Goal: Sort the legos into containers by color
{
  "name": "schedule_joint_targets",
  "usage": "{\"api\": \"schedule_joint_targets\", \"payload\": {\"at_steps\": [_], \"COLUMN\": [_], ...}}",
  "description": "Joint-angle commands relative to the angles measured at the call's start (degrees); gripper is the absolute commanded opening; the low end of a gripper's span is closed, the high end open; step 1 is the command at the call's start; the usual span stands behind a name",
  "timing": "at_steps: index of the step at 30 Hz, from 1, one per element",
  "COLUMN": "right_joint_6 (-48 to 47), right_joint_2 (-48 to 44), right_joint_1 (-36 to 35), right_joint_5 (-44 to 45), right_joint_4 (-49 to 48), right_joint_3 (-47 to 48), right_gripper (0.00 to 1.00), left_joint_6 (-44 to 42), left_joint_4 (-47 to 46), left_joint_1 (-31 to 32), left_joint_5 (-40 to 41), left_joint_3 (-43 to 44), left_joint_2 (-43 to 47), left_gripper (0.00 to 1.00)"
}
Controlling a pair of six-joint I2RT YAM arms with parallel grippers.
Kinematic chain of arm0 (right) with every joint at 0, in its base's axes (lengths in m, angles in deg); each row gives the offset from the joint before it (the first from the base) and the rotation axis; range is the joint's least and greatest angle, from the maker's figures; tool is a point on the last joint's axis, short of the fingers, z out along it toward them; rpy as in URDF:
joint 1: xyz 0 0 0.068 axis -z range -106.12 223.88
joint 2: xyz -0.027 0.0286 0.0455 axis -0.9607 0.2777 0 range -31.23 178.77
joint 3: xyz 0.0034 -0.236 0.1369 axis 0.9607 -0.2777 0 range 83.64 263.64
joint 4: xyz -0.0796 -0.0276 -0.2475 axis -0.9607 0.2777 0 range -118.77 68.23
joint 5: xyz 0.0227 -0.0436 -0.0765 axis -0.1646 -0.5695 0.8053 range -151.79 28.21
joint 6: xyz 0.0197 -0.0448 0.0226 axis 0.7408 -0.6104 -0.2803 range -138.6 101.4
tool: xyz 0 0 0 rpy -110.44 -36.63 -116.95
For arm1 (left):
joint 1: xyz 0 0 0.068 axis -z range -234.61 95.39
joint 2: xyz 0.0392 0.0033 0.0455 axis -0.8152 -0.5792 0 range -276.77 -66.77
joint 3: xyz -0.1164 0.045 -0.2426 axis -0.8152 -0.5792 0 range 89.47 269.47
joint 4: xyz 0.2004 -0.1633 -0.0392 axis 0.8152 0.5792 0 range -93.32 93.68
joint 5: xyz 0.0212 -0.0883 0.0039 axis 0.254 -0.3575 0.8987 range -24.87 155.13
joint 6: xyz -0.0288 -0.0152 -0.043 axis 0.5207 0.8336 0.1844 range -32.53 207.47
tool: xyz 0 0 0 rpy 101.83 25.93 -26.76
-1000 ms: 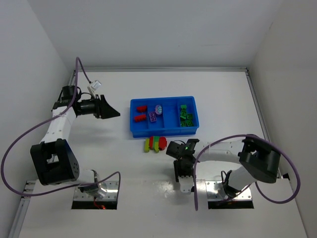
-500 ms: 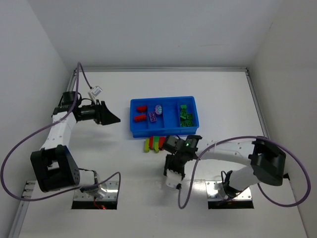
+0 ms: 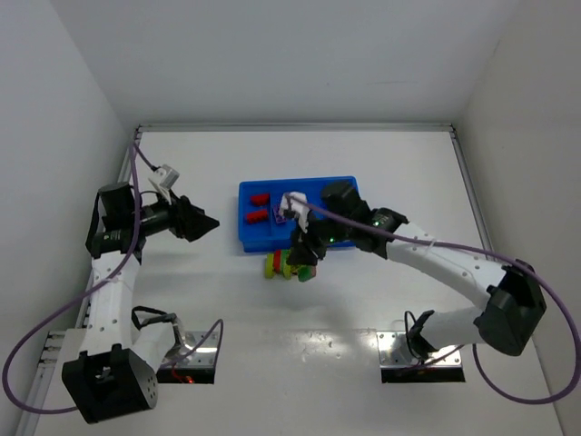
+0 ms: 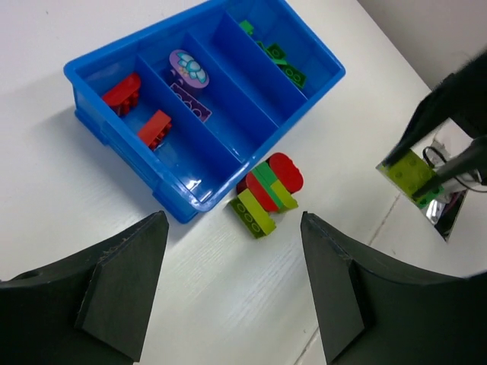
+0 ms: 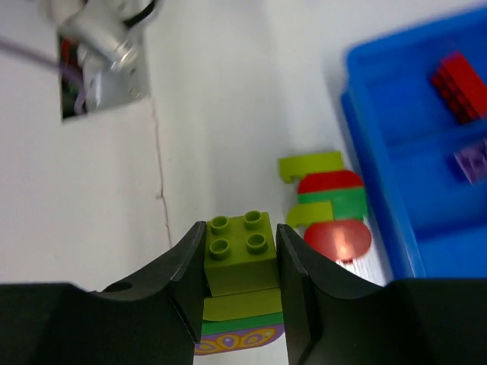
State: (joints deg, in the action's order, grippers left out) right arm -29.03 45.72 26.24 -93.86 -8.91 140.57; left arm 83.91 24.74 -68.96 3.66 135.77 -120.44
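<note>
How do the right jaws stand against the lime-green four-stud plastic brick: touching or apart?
Touching. The right wrist view shows the right gripper shut on the lime-green four-stud plastic brick: both jaws press against its sides, no gap.

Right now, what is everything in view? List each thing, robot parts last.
table: one, white, under everything
tray: one, blue, four compartments, mid-table
red bricks: two, red, left end compartment
purple pieces: two, purple, second compartment
green bricks: several, green, right end compartment
brick cluster: one, red, green, yellow-green, beside tray's near wall
brick stack: one, yellow-green over green and purple, in right gripper
left gripper: black, open, left of tray
right gripper: black, shut on brick stack
</note>
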Motion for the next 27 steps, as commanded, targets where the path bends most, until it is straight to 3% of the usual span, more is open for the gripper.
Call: {"api": "schedule_joint_targets", "payload": {"at_steps": [1, 8, 12, 15, 20, 27], "right_joint_6": [24.5, 47.1, 61.1, 67.0, 75.6, 81.3], "right_joint_2": [-1.8, -2.9, -3.6, -4.3, -4.9, -3.6], "right_joint_1": [5.6, 14.9, 19.6, 22.5, 23.9, 23.2], "right_joint_5": [1.6, 4.2, 10.5, 15.4, 25.8, 29.5], "right_joint_4": [-5.0, -10.9, -12.1, -10.5, -2.7, 1.8], "right_joint_3": [2.1, 2.7, 3.2, 4.5, 7.4, 8.0], "right_gripper": [0.0, 0.0, 0.0, 0.0, 0.0, 0.0], "left_joint_6": [4.8, 7.8, 7.8, 8.3, 9.7, 13.6], "left_joint_4": [-5.6, -6.2, -6.2, -5.6, -5.6, -5.6], "left_joint_1": [-0.7, -0.7, -0.1, 3.7, 13.8, 26.6], "left_joint_5": [0.4, -4.1, -10.8, -10.8, -4.3, 12.7], "left_joint_3": [-0.3, -0.3, -0.3, -0.3, -0.3, 0.9], "left_joint_2": [1.8, 2.9, 2.3, 2.3, 4.2, 1.4], "left_gripper": [0.77, 0.77, 0.75, 0.74, 0.74, 0.74]}}
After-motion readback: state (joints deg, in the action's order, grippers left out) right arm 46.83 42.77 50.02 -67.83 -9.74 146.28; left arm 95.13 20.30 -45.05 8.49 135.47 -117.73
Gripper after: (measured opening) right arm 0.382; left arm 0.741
